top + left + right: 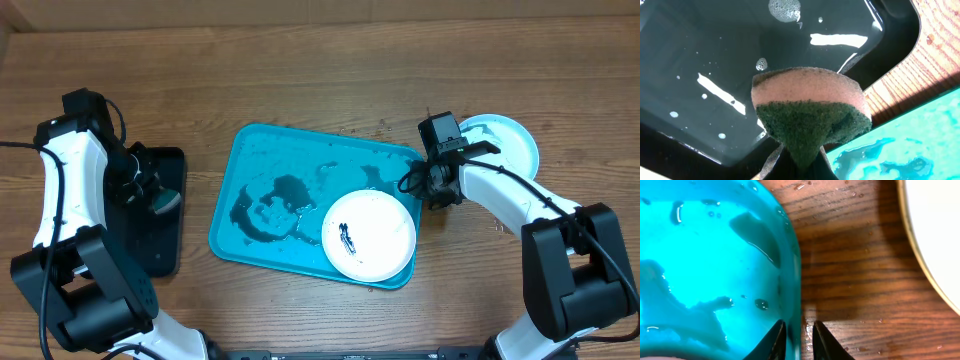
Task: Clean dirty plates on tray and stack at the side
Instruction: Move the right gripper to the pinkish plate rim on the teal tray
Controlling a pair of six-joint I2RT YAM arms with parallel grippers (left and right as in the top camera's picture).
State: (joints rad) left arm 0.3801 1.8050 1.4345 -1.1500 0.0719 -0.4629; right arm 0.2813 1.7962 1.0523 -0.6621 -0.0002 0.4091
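A white dirty plate (pixel 368 235) with a dark smear lies in the near right corner of the turquoise tray (pixel 260 160). A light-blue-rimmed plate (pixel 505 140) rests on the wood to the right of the tray; its edge (pixel 935 240) looks yellowish in the right wrist view. My right gripper (pixel 437 188) straddles the tray's right rim (pixel 796 295), one finger inside and one outside, the jaws narrow around it (pixel 799 342). My left gripper (pixel 800 167) is shut on a pink-and-green sponge (pixel 810 107) over the black tray (pixel 715 60).
The black tray (pixel 165 235) at the left holds soapy water. Dark wet patches (pixel 275 200) and puddles lie on the turquoise tray's floor. Water drops speckle the wood (pixel 855 280) between the tray and the plate at the right.
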